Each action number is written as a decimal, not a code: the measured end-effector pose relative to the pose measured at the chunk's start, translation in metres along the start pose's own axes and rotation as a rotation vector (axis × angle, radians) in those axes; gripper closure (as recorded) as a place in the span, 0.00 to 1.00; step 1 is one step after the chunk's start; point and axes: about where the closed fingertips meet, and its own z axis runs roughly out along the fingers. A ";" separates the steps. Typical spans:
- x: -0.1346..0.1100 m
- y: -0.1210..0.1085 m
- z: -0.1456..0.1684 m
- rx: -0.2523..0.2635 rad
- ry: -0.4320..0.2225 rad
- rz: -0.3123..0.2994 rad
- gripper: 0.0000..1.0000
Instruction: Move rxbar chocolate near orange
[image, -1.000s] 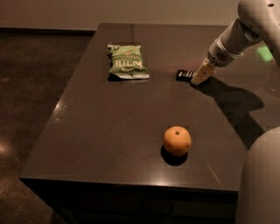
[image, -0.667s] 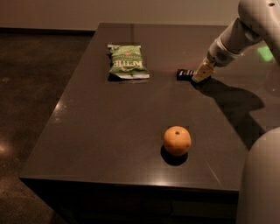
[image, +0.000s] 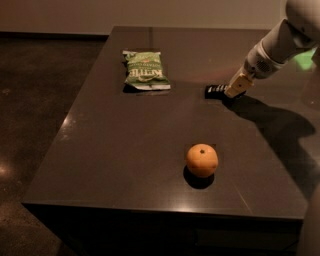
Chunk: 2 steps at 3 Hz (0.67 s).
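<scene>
The rxbar chocolate (image: 215, 90), a small flat black wrapper with white lettering, lies on the dark table (image: 125, 150) at the right of its middle. My gripper (image: 234, 89) comes down from the upper right and sits over the bar's right end, which it hides. The orange (image: 202, 160) rests nearer the front edge, well below and a little left of the bar.
A green chip bag (image: 146, 70) lies flat at the back left of the table. My arm (image: 280, 42) reaches in from the upper right and casts a shadow on the table's right side. The floor lies to the left.
The gripper has closed on the bar's right end and moved slightly to the front and right. The bar has moved slightly with it; the orange and the chip bag have not moved.
</scene>
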 end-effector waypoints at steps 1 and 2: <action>0.006 0.032 -0.019 -0.026 0.001 -0.034 1.00; 0.013 0.075 -0.036 -0.072 0.010 -0.094 1.00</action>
